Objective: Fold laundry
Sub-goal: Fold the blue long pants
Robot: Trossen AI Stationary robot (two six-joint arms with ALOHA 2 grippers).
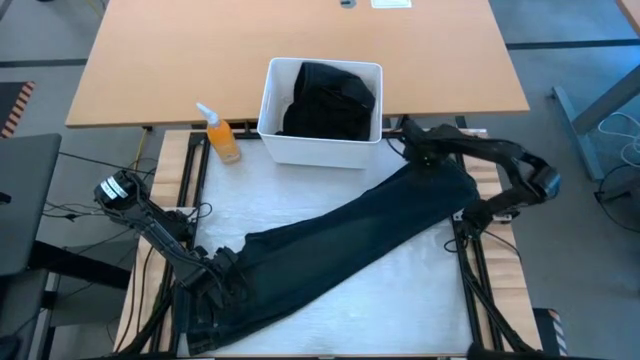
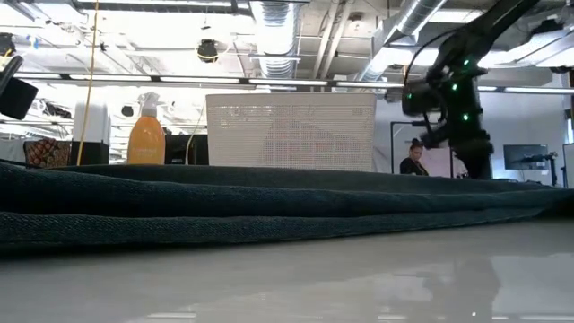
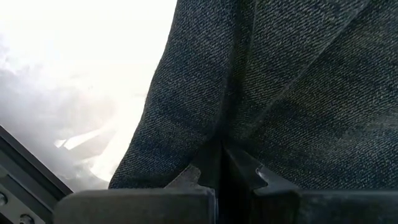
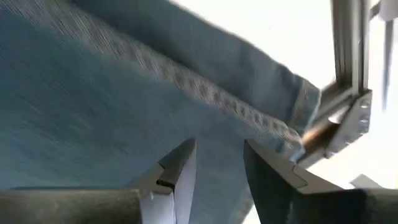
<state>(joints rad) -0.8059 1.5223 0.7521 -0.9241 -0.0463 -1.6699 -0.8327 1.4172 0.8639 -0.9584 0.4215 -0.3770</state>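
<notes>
Dark navy trousers (image 1: 350,240) of coarse twill lie stretched diagonally across the pale tabletop (image 1: 420,290). A white plastic bin (image 1: 322,145) holds crumpled black clothing (image 1: 330,100). The left tool (image 3: 217,168) pinches the trousers' near end; the right tool (image 4: 217,168) hovers parted above a stitched seam.

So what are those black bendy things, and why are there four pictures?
They are two robot arms, each ending in a two-finger pincer. One camera looks down from above, one peeks across the table, and one rides on each wrist. On the white table lie long dark navy trousers, stretched corner to corner. The left pincer has its fingers closed, pinching the cloth at one end; its wrist camera shows that up close. The right pincer sits at the other end with fingers open just over the fabric, not holding it. Behind stand a white plastic bin holding black clothing, and an orange spray bottle.
</notes>
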